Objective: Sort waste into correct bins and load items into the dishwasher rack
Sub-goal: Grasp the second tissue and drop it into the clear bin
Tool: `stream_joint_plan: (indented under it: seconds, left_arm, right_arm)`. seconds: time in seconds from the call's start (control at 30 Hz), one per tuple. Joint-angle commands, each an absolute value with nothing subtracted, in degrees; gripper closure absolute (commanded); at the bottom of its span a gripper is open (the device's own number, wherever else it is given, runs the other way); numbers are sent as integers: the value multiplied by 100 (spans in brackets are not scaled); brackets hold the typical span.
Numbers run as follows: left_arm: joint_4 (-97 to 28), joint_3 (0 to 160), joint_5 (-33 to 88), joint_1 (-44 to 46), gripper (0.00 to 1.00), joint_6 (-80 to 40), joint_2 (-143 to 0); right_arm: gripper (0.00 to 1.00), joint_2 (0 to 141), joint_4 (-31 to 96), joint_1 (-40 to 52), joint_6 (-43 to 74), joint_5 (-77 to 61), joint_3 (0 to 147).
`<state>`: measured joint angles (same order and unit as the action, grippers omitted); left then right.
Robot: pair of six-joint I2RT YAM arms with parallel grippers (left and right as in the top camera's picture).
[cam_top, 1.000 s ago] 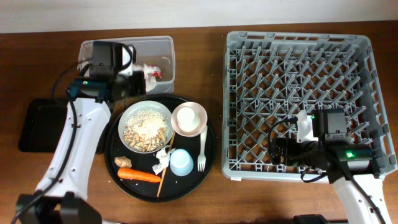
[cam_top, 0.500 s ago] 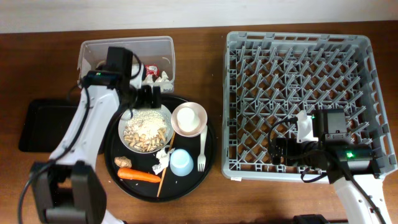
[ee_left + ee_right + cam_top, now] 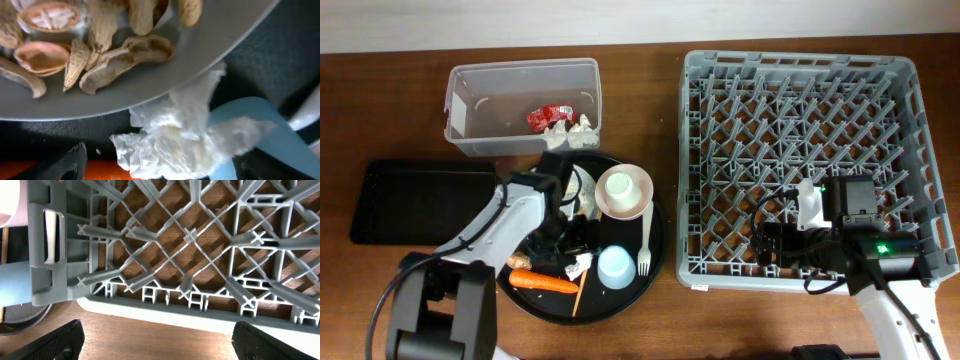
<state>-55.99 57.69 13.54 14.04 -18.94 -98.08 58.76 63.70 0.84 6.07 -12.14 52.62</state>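
Left wrist | left end effector (image 3: 170,164) spread wide over crumpled napkin (image 3: 172,137) | right end effector (image 3: 162,340) spread above rack (image 3: 190,233) edge

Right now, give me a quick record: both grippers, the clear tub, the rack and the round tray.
left gripper: open over crumpled napkin on round tray
right gripper: open, above dishwasher rack's near edge
clear tub: red wrapper, white napkins
dishwasher rack: no dishes visible
round tray also holds: carrot, blue cup, fork, pink bowl
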Motion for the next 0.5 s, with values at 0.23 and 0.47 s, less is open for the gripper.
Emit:
stream_joint_plan:
  seconds: [0.23,0.47]
  left_arm:
    - [-5282,5651,1422,1424,99,-1964,-9712]
    - [-5393,7870,351,1420,99,-1186,-9358]
  right_arm:
    - [2,5857,6372,113,631,-1269,5328]
    - [2,5857,6368,113,631,-1267,5328]
